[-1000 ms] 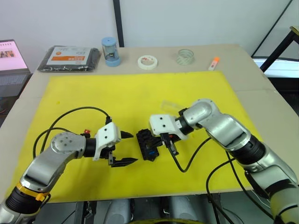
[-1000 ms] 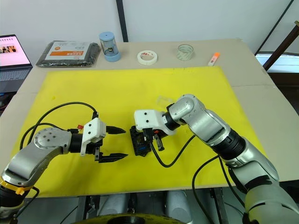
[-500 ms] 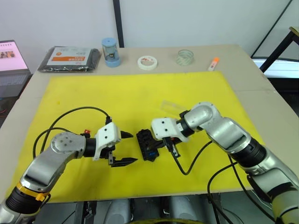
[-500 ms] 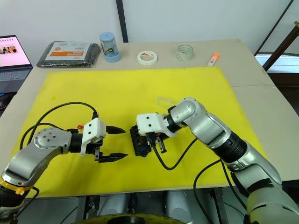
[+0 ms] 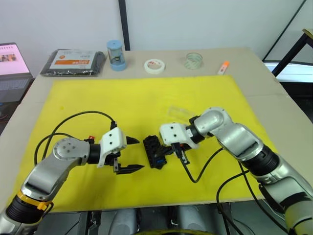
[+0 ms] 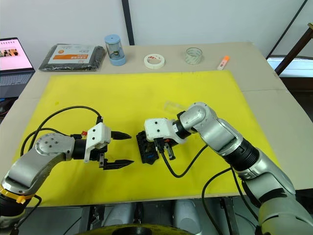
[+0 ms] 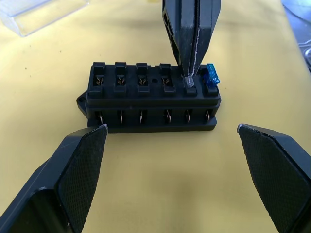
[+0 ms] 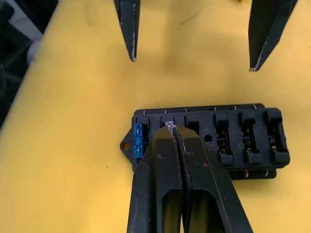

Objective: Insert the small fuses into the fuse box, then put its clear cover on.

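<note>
The black fuse box [image 5: 155,152] lies on the yellow mat between my two grippers. A teal-blue fuse [image 7: 212,75] stands in its end slot. My right gripper [image 8: 170,130] is shut on a small whitish fuse [image 7: 188,83], holding it upright at the mouth of the slot beside the blue one. My left gripper [image 5: 141,154] hangs open just left of the box, touching nothing. The clear cover [image 5: 178,111] rests on the mat beyond the right gripper. The other slots on the box's top show bare metal clips.
Along the table's far edge stand a black packet with an orange label [image 5: 73,61], a blue cylinder [image 5: 116,54], a white tape roll [image 5: 154,65], a clear tape roll [image 5: 193,60] and an orange marker [image 5: 223,66]. A laptop [image 5: 12,61] sits at the far left.
My right gripper has edged slightly down and toward me over the fuse box, still pinching the whitish fuse. The left arm and the box have stayed put.
</note>
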Action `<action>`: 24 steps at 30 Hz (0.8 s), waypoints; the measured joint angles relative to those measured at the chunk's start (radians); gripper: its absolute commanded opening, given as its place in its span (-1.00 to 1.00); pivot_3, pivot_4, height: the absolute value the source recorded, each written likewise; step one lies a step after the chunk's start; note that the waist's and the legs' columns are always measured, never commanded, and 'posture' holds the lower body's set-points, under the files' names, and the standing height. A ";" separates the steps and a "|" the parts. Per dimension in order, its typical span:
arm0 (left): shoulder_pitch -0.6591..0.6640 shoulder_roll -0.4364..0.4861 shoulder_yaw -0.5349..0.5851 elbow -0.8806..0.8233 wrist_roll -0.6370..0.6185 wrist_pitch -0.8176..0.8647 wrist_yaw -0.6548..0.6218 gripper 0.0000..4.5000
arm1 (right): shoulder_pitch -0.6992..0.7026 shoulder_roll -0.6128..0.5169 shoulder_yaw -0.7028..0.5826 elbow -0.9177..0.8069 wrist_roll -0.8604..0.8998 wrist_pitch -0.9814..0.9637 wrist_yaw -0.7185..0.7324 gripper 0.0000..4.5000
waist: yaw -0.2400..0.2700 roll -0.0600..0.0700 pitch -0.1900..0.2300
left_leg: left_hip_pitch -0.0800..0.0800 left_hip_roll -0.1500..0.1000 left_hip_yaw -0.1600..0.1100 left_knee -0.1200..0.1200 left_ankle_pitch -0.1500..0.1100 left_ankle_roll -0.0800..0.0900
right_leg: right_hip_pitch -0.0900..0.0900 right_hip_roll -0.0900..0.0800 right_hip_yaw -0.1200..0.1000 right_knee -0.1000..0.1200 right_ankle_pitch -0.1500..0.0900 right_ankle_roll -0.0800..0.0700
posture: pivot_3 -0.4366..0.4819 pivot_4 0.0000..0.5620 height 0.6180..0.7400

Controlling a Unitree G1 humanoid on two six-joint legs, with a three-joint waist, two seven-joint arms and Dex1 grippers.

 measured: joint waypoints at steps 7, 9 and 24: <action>-0.016 0.033 0.091 -0.008 -0.064 0.033 -0.008 1.00 | -0.065 -0.012 -0.123 -0.044 0.114 0.116 -0.003 -0.99 | -0.001 0.000 0.000 | -0.006 0.000 -0.001 0.000 0.001 -0.002 | -0.005 0.000 -0.001 0.000 0.000 0.000 | -0.05 -0.47 1.00; -0.003 0.082 0.134 -0.013 -0.076 0.040 -0.026 1.00 | -0.065 -0.045 -0.153 -0.052 0.137 0.122 0.001 -0.99 | -0.001 0.000 0.000 | -0.007 0.000 -0.001 0.000 0.001 -0.002 | -0.005 0.000 -0.001 0.000 0.000 0.000 | -0.05 -0.47 1.00; 0.399 0.299 0.739 0.258 -0.011 -0.057 -0.225 1.00 | 0.180 -0.526 -0.447 0.046 0.156 -0.055 0.115 0.05 | -0.003 0.002 0.002 | -0.007 0.000 0.003 -0.001 0.000 0.001 | -0.009 0.000 -0.001 -0.002 0.000 0.000 | -0.05 -0.47 1.00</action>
